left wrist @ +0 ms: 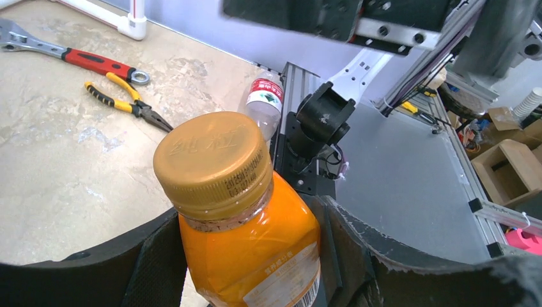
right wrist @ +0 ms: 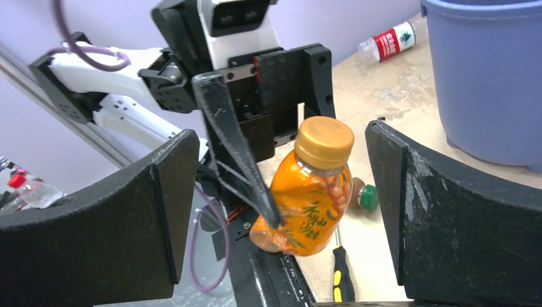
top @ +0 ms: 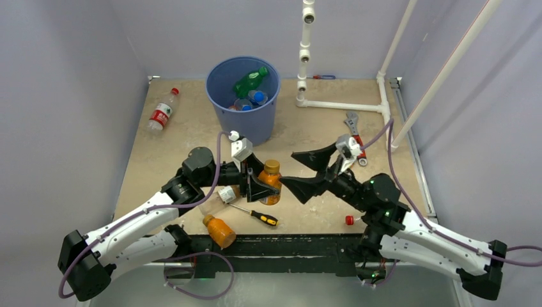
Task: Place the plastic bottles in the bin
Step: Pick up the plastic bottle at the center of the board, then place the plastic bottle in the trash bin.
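My left gripper (top: 261, 185) is shut on an orange-filled bottle (top: 271, 182) with a gold cap and holds it slightly tilted above the table, in front of the blue bin (top: 255, 125). The left wrist view shows this bottle (left wrist: 249, 249) between the pads. My right gripper (top: 313, 171) is open wide just right of the bottle, which shows between its fingers in the right wrist view (right wrist: 310, 192). The bin holds a green bottle (top: 249, 82) and blue-capped ones. A red-labelled bottle (top: 162, 112) lies far left. Another orange bottle (top: 220, 231) lies at the front edge.
A yellow-and-black screwdriver (top: 257, 215) lies under the held bottle. A clear bottle (top: 225, 194) lies beneath the left arm. A red-handled wrench (top: 353, 134) and a white pipe frame (top: 339, 105) are at the back right. A red cap (top: 349, 220) lies near the right arm's base.
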Controlling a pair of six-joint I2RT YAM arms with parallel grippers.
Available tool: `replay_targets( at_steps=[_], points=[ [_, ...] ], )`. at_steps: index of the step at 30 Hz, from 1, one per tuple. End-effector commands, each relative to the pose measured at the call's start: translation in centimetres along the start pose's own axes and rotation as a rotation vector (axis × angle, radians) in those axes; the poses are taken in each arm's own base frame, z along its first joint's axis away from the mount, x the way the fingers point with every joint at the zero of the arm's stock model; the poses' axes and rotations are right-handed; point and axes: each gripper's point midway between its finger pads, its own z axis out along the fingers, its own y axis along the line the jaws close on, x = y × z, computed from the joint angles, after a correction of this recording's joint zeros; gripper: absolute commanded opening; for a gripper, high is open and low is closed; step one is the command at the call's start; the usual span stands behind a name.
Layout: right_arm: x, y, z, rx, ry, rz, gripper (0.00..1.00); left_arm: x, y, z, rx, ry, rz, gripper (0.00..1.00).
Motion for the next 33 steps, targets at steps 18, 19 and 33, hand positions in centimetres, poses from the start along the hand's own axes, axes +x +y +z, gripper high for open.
replay_targets(
  at_steps=[18,19,33],
  points=[
    [1.9,-5.0,-7.8,0.262,-0.071,0.159,0.99,-21.5,5.3,-7.5,-0.739,-0.475,0.397,0.00],
    [2.2,-5.2,-7.7,0.266,-0.063,0.159,0.99,-22.7,6.0,-8.1,-0.806,-0.490,0.414,0.00],
    [5.7,-6.6,-6.9,0.335,0.066,0.148,0.99,-29.8,16.3,-12.1,-1.283,-0.529,0.319,0.00]
  ],
)
